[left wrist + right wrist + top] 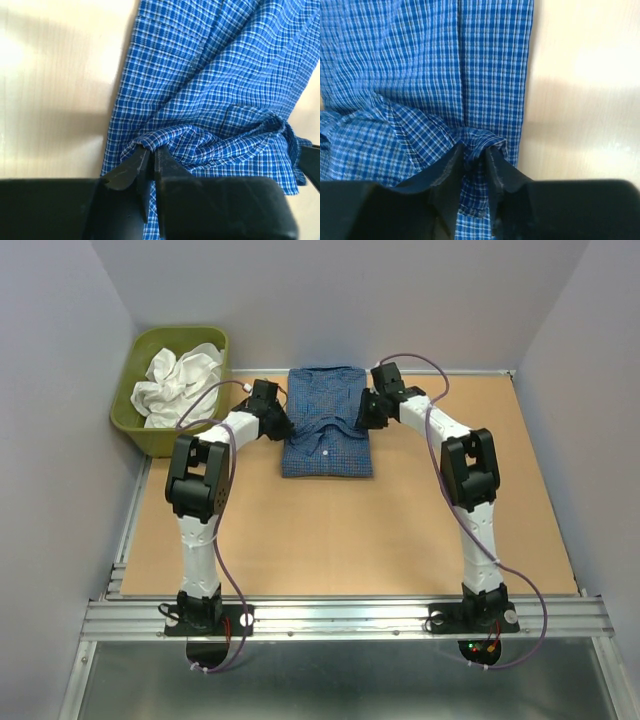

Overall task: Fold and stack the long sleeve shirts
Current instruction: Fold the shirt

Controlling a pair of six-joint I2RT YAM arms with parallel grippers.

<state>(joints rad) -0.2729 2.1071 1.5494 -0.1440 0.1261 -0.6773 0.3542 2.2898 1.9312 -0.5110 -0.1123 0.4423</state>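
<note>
A dark blue fine-checked button-up shirt (pixel 327 430) lies between the two hands on the table (pixel 330 540), already narrowed to a tidy rectangle with its collar and a pale button facing up. The left hand (pixel 151 152) is closed tight on a bunched ridge of the shirt's edge at its fingertips. The right hand (pixel 475 150) is clamped in the same way on a puckered pinch of the opposite edge, with bare table just off its outer side. Between the two pinches the cloth is drawn up into a crease across the shirt's middle.

This appears to be the crosswise fold of the first shirt, and the held end looks already turned over onto the shirt's middle. The next move likely calls for both hands to let go of the laid-down edge and draw back without dragging the layer beneath.

Out beyond the left hand, well apart from it, a crumpled white cloth garment (pixel 180 380) waits in an olive-green plastic tub (pixel 150 443), unfolded, so the stack is not yet begun.
</note>
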